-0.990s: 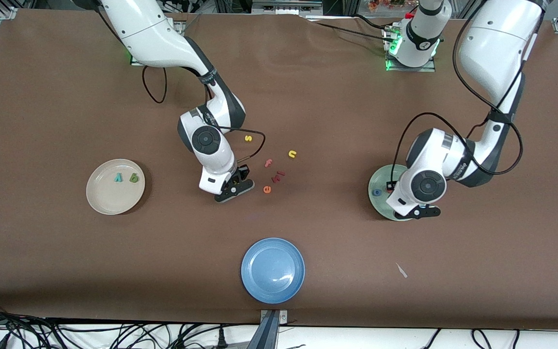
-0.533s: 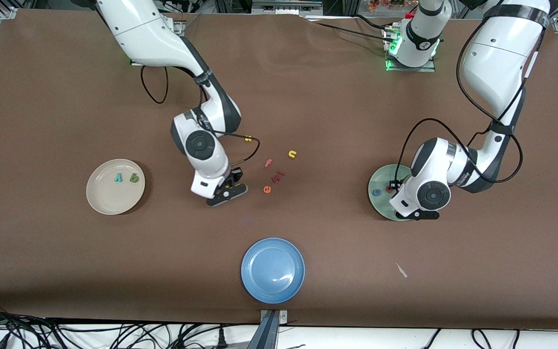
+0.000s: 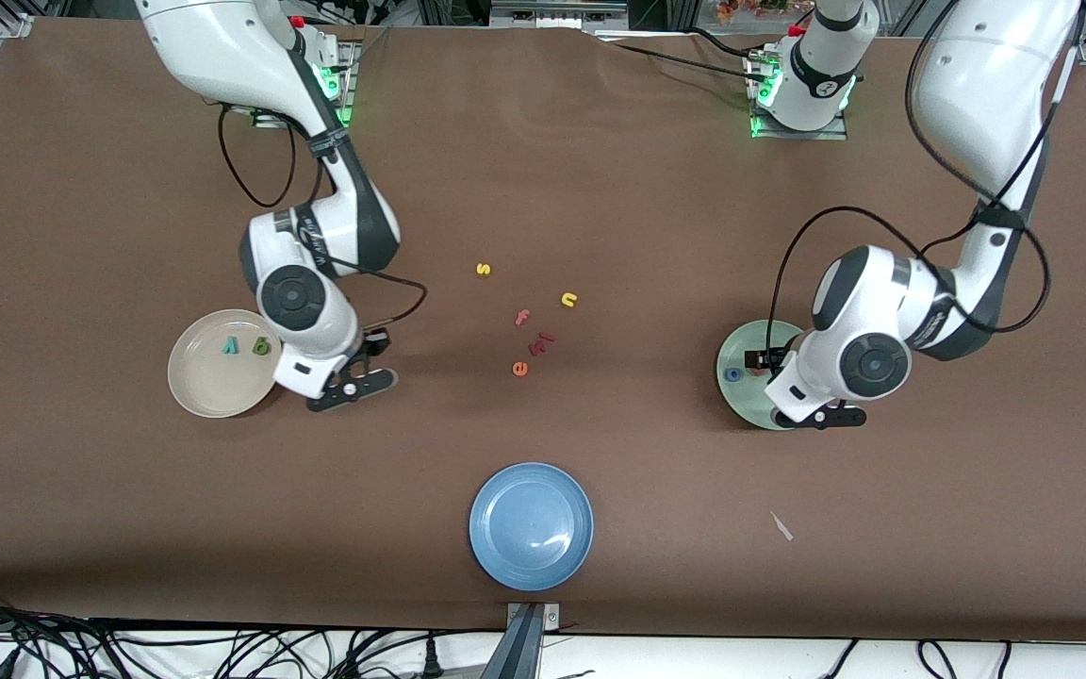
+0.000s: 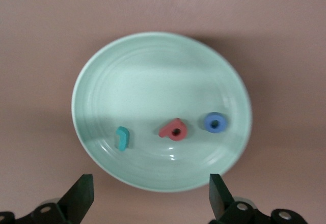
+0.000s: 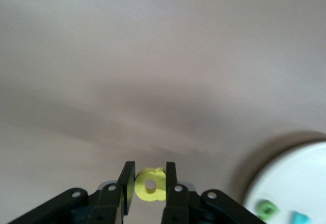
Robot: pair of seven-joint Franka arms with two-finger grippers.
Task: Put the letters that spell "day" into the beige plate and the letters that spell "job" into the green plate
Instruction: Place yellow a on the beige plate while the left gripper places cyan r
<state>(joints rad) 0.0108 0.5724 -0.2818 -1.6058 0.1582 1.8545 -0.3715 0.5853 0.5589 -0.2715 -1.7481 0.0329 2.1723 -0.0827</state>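
From the front, the brown worktop (image 3: 600, 189) has three plates on it. The beige plate (image 3: 208, 396) sits toward the right arm's end, with the teal y (image 3: 230, 346) and the green a (image 3: 261, 346) lying in it. The right end effector (image 3: 352, 387) hangs over the worktop just beside that plate. The green plate (image 3: 741, 401) sits toward the left arm's end, and the blue o (image 3: 733, 374) shows in it. The left end effector (image 3: 816, 415) is over the side of the green plate away from the front camera. A blue plate (image 3: 531, 525) lies by the worktop's front edge, in the middle. Loose letters lie near the middle of the worktop: a yellow s (image 3: 483, 270), a yellow n (image 3: 569, 300), an orange f (image 3: 522, 317) and an orange e (image 3: 519, 369)

From the left wrist, the green plate (image 4: 153, 66) holds the teal j (image 4: 123, 137), the red b (image 4: 173, 130) and the blue o (image 4: 216, 122), all apart in a row. The left end effector (image 4: 150, 198) is wide open and holds nothing

From the right wrist, the right end effector (image 5: 150, 183) is closed on the yellow d (image 5: 150, 185), pinched between its two fingers. The beige plate (image 5: 295, 178) is near, with the green a (image 5: 266, 209) and teal y (image 5: 300, 217) in it
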